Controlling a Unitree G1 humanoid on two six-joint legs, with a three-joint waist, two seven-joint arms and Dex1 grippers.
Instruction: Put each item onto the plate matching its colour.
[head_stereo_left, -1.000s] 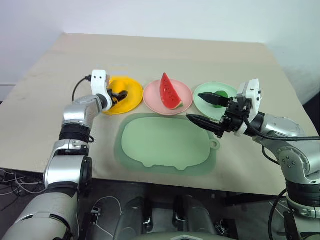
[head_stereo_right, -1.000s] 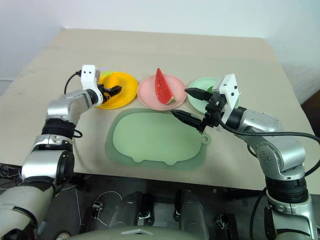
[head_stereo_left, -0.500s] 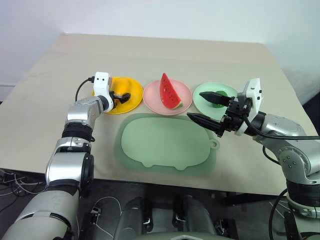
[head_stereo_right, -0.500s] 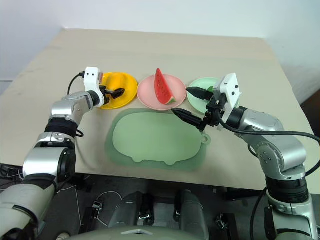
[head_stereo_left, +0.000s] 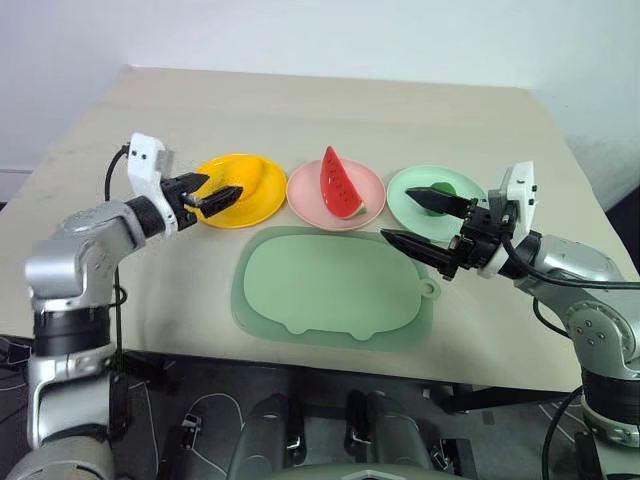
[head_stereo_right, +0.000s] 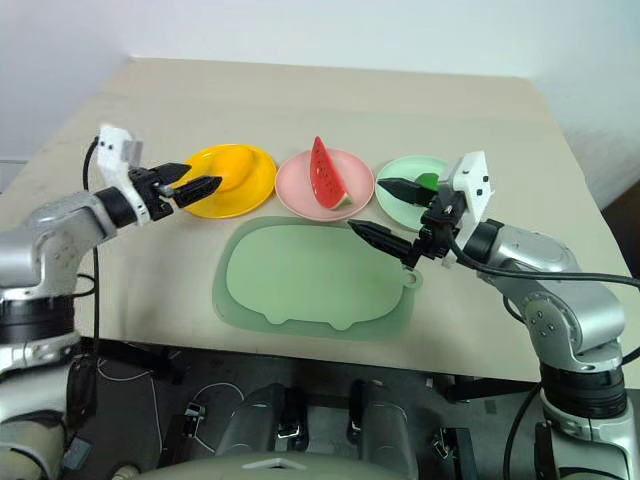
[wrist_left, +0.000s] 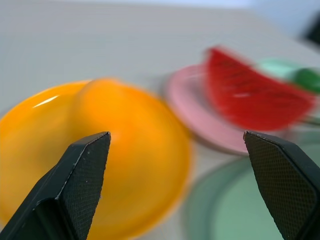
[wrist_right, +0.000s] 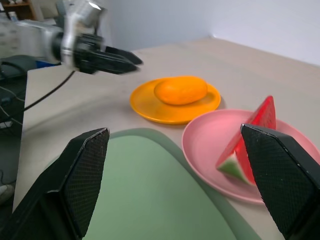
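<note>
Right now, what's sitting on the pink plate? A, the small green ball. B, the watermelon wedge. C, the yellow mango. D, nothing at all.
B. The red watermelon wedge stands on the pink plate, while the mango lies on the yellow plate and the green ball sits on the mint green plate.
</note>
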